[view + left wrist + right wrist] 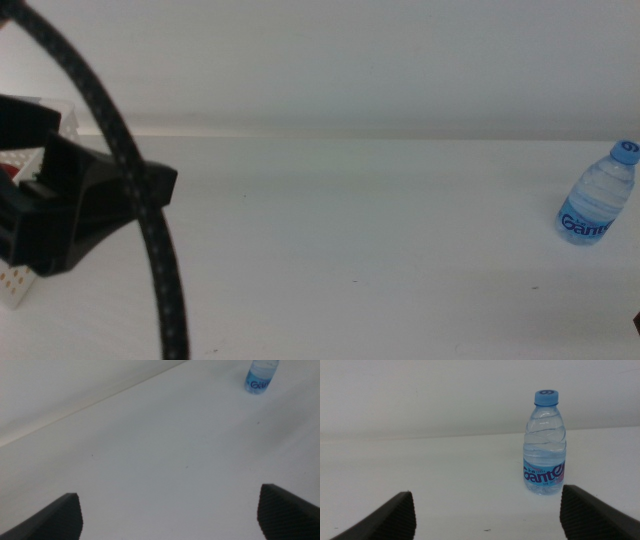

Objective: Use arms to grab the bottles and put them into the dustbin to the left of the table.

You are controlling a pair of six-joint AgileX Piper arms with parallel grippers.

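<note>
Still upright: water bottle, cap up.

The white table bears one upright water bottle.

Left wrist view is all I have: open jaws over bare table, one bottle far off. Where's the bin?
Observer: The white perforated dustbin sits at the table's left edge in the middle view, mostly hidden behind the left gripper.
Operator: Anything in it?
Observer: Something red shows through its side; I can't tell what it is.
Operator: Is the bottle upright?
Observer: Yes, the right wrist view shows the water bottle standing upright, blue cap on.
Operator: Right arm?
Observer: The right gripper faces that bottle, jaws open and wider than it, not yet around it.
</note>
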